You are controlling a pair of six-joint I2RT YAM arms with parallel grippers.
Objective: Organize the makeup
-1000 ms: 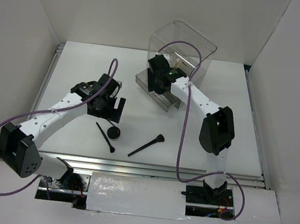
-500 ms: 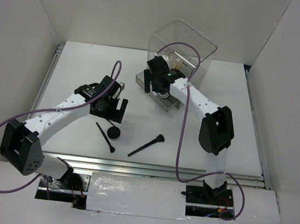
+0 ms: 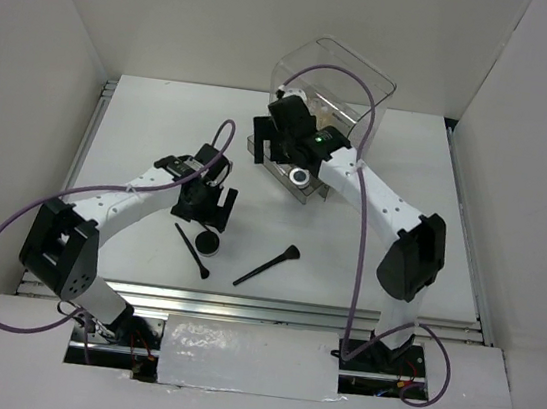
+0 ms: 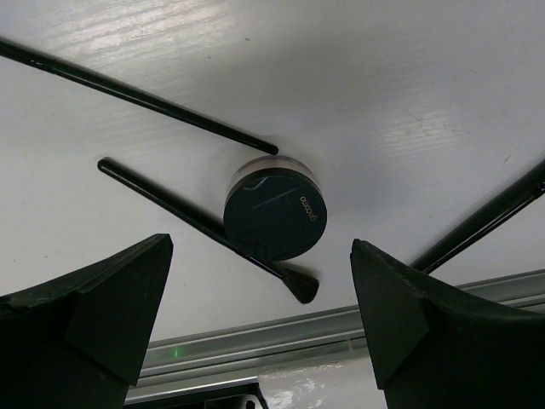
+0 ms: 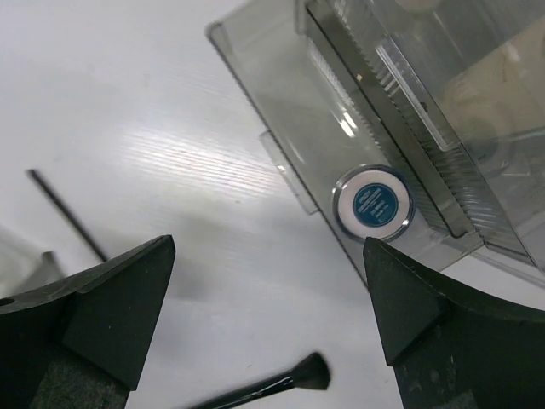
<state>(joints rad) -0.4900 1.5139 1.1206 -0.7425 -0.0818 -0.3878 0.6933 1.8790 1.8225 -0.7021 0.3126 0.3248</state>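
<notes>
A white tabletop [image 3: 142, 127] seen from above. At its far edge, right of middle, stands a clear acrylic box [image 3: 346, 73] with a drawer [image 5: 281, 111] pulled out toward me. My right hand [image 5: 268, 251] hangs wide and empty over the drawer's front; a round white jar [image 5: 372, 202] lies inside, apart from it. My left hand [image 3: 210, 211], also wide and empty, hovers mid-tabletop over the second jar [image 4: 274, 213], which sits centred between its fingers. A thin black brush [image 4: 196, 226] touches that jar, so closing could pinch or drag it, I judge. Another brush [image 4: 136, 94] ends just beside the jar; a third brush [image 3: 267, 265] lies rightward.
</notes>
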